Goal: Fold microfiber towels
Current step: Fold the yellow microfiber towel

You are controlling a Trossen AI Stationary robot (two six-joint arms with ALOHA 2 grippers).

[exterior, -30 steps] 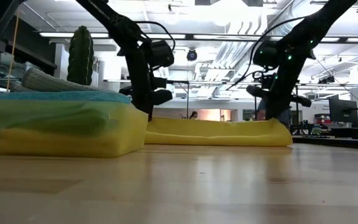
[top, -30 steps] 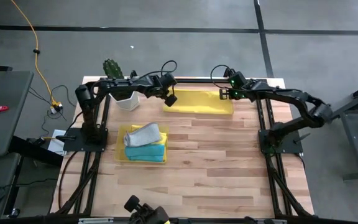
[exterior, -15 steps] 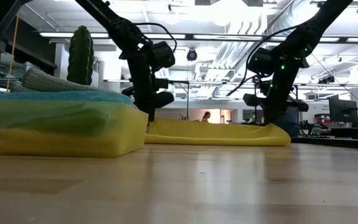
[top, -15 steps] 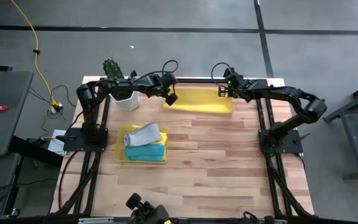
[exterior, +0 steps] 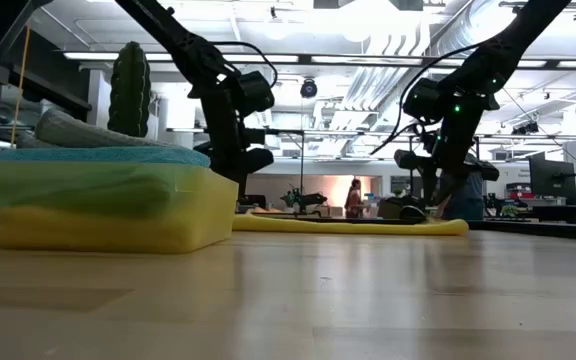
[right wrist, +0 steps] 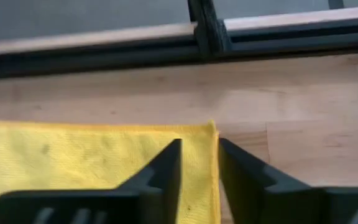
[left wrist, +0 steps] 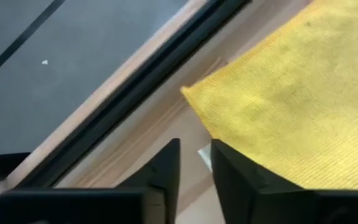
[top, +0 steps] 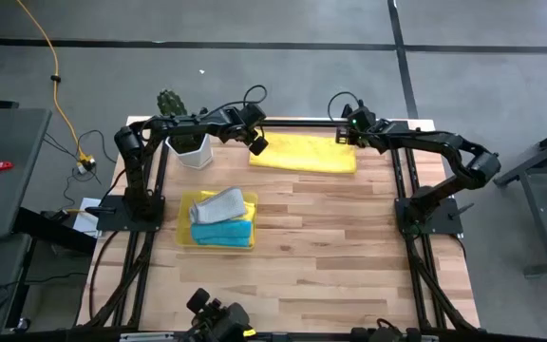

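Observation:
A folded yellow microfiber towel (top: 302, 154) lies flat along the table's far edge, also seen as a thin strip in the low view (exterior: 348, 226). My left gripper (top: 257, 145) hovers open just off the towel's far left corner (left wrist: 194, 99); bare wood and the towel's small white tag show between its fingers (left wrist: 194, 168). My right gripper (top: 347, 136) hovers open over the towel's far right corner (right wrist: 207, 134), its fingers (right wrist: 199, 168) standing either side of the towel's right edge without holding it.
A translucent yellow tray (top: 186, 237) at the table's left holds a grey towel (top: 218, 204) on a turquoise one (top: 224, 231). A cactus in a white pot (top: 183, 142) stands at the far left. A black frame rail (top: 302, 123) runs along the far edge. A person (exterior: 353, 197) stands in the room behind.
Both grippers have moved a little toward the table's far edge. The yellow towel, which stood raised up to the grippers at both ends, has dropped and now lies flat and thin on the table, free of both grippers.

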